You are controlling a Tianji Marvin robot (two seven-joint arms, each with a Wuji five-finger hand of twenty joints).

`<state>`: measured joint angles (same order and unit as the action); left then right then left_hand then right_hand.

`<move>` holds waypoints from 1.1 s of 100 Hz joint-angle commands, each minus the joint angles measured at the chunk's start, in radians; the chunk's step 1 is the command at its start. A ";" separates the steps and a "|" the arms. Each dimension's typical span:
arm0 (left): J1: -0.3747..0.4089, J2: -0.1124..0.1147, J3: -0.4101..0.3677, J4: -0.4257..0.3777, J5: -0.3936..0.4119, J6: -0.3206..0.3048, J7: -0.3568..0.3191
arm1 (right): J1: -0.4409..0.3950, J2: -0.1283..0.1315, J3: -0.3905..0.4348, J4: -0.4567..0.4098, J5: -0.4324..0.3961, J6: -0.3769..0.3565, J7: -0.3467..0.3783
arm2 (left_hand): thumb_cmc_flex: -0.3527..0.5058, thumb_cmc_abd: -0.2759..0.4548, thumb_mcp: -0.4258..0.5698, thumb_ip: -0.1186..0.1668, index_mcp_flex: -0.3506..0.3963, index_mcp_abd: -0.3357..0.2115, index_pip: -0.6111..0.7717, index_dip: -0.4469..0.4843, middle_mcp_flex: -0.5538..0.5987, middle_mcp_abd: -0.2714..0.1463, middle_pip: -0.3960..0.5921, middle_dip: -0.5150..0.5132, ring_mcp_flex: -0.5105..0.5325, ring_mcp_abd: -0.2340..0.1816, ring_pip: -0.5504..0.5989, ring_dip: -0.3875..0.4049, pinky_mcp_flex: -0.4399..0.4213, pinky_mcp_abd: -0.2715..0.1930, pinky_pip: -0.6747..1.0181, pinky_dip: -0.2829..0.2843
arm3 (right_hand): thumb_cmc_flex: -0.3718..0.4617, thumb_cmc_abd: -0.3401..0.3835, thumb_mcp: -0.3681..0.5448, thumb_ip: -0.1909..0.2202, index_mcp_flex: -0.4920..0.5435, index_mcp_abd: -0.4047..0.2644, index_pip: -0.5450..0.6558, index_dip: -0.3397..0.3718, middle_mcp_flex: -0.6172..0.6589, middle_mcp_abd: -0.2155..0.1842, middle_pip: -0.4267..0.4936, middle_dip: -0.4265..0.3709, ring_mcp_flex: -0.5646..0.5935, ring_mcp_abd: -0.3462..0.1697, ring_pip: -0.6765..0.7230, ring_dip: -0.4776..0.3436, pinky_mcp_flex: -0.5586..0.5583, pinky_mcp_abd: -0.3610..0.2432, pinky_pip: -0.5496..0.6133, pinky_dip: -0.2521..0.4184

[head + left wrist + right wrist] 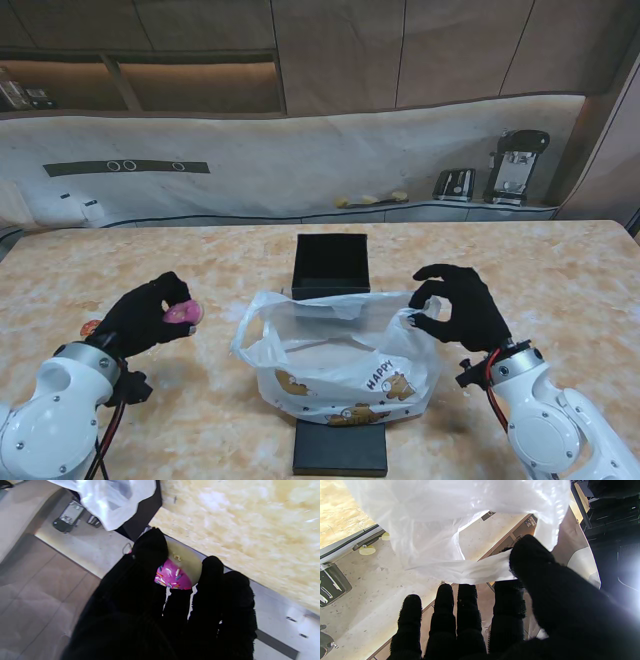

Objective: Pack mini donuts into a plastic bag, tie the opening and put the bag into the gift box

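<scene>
On the table centre: plastic bag (340,355), limp, slippery; our right hand (462,305) pinches its rim. Our left hand (150,312) clasps one pink mini donut (182,312), seemingly light, crushable; we hold its sides.

Black-gloved fingers (150,555) of the left hand (150,312) cover part of a pink sprinkled donut (172,576), leaving much of it exposed. The plastic bag (340,350) hides part of the dark lid (340,450) beneath it and the near wall of the gift box (331,265) behind.
</scene>
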<state>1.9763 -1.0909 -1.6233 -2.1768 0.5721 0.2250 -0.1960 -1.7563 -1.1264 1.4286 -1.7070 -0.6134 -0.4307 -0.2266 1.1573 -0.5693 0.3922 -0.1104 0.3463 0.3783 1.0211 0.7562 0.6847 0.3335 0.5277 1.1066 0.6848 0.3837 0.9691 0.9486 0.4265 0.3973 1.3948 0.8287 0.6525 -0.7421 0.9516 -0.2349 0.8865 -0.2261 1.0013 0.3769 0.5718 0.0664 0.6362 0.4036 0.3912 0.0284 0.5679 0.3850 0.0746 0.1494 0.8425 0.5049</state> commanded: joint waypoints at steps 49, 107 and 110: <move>-0.305 0.033 0.227 0.048 -0.135 -0.057 -0.149 | -0.020 -0.008 -0.005 -0.008 -0.010 -0.004 0.003 | 0.085 0.037 0.159 0.063 0.079 -0.063 0.043 0.053 0.086 -0.022 0.017 0.041 0.050 -0.010 -0.016 0.023 0.008 0.000 0.013 0.024 | 0.028 -0.010 0.030 -0.004 0.032 -0.055 0.022 -0.005 0.010 -0.011 -0.005 -0.012 0.000 -0.004 -0.003 0.016 -0.001 -0.001 0.014 -0.011; -0.476 0.037 0.473 0.189 -0.246 -0.102 -0.183 | -0.030 -0.008 0.001 -0.016 -0.018 -0.004 -0.002 | 0.083 0.047 0.141 0.064 0.077 -0.087 0.037 0.071 0.077 -0.041 0.006 0.045 0.036 -0.019 -0.061 0.034 -0.007 -0.002 -0.038 0.013 | 0.026 -0.010 0.031 -0.004 0.033 -0.054 0.023 -0.006 0.010 -0.012 -0.004 -0.012 0.001 -0.004 -0.002 0.016 -0.001 0.000 0.016 -0.012; -0.478 0.037 0.481 0.192 -0.252 -0.104 -0.183 | -0.030 -0.008 0.002 -0.016 -0.019 -0.005 -0.002 | 0.082 0.046 0.140 0.065 0.078 -0.089 0.036 0.071 0.081 -0.043 0.008 0.046 0.036 -0.018 -0.063 0.034 -0.007 -0.002 -0.039 0.013 | 0.026 -0.010 0.030 -0.004 0.033 -0.053 0.023 -0.006 0.010 -0.011 -0.005 -0.012 -0.001 -0.003 -0.003 0.016 -0.002 0.000 0.016 -0.012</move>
<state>1.4975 -1.0469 -1.1549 -1.9828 0.3322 0.1167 -0.3637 -1.7751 -1.1272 1.4305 -1.7173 -0.6277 -0.4321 -0.2378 1.1569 -0.5819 0.4046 -0.1103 0.3700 0.3515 1.0137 0.7802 0.7081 0.3317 0.4997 1.1182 0.7113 0.3846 0.9164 0.9600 0.4296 0.4019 1.3640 0.8300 0.6525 -0.7421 0.9516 -0.2349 0.8866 -0.2261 1.0013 0.3767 0.5718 0.0664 0.6362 0.4036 0.3912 0.0284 0.5679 0.3850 0.0746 0.1496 0.8428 0.5049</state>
